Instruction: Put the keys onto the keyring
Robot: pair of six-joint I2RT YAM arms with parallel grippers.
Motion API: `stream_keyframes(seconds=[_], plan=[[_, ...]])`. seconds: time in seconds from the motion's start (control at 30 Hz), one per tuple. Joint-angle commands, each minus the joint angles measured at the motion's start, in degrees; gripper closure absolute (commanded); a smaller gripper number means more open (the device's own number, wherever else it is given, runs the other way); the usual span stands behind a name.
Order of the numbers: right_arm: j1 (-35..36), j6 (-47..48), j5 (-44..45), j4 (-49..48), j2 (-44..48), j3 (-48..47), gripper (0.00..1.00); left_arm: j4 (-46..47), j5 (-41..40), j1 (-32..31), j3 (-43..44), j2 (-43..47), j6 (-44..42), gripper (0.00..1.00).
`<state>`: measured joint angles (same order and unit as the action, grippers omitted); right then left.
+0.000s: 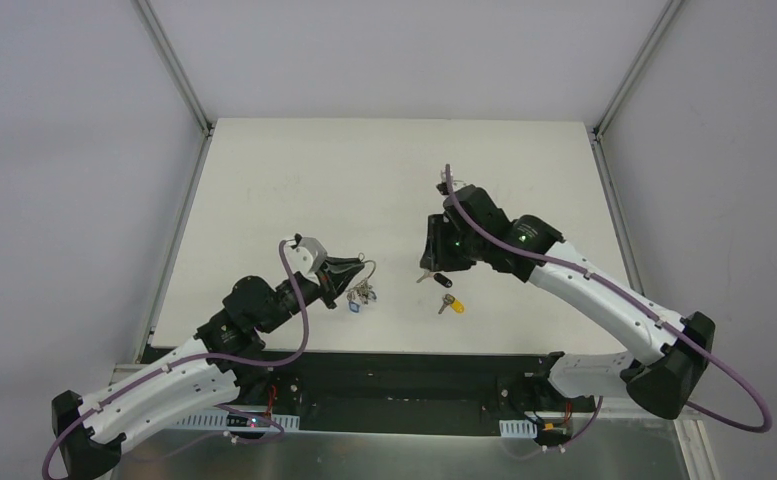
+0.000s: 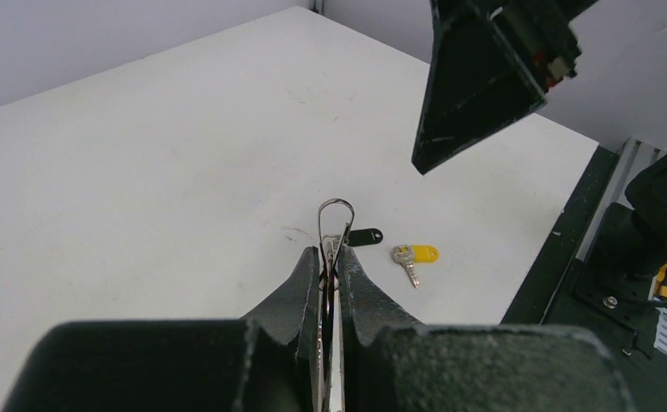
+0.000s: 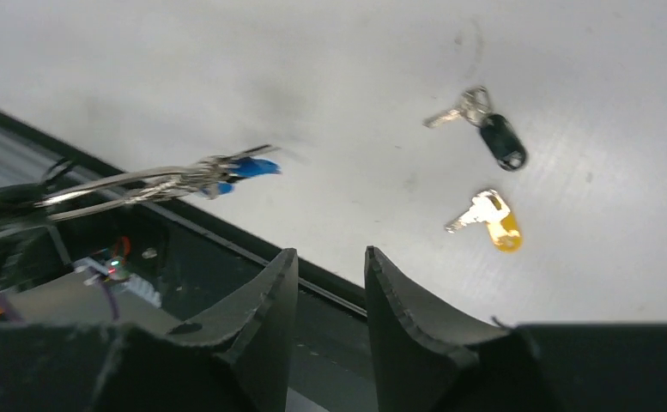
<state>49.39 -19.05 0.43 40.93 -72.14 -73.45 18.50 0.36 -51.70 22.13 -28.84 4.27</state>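
Left hand [image 2: 330, 257] pinches keyring [image 2: 336, 213], loop presented for threading; right hand [image 3: 330, 253], part-open and empty, hovers near keys [image 3: 501, 142].

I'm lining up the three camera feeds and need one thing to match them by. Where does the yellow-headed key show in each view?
Top external: the yellow-headed key lies low in the picture, just right of centre.
Left wrist: right of centre, a little below mid-height.
Right wrist: right of centre, about mid-height.
Shared landmark: the black-headed key lies close beside it in all three.
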Motion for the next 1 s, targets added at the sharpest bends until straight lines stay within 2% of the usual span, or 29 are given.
stream_keyframes(seconds=[0.0, 0.23, 0.5, 0.97], plan=[[-3.39, -4.12, 7.87, -0.82, 1.13, 7.22, 0.63, 0.71, -5.43, 0.08, 1.78, 0.32, 1.53, 1.0], [-6.75, -7.88, 9.32, -7.07, -2.07, 17.26, 0.63, -0.07, -6.98, 0.11, 1.53, 0.47, 1.45, 1.0], [-7.1, -12.95, 7.99, -9.65, -8.93, 18.1, 0.64, -0.51, -7.06, 0.04, 1.48, 0.48, 1.45, 1.0], [-7.08, -22.93, 8.57, -8.94, -13.79, 20.23, 0.61, -1.15, -6.09, 0.08, 1.27, 1.41, 2.94, 1.0]])
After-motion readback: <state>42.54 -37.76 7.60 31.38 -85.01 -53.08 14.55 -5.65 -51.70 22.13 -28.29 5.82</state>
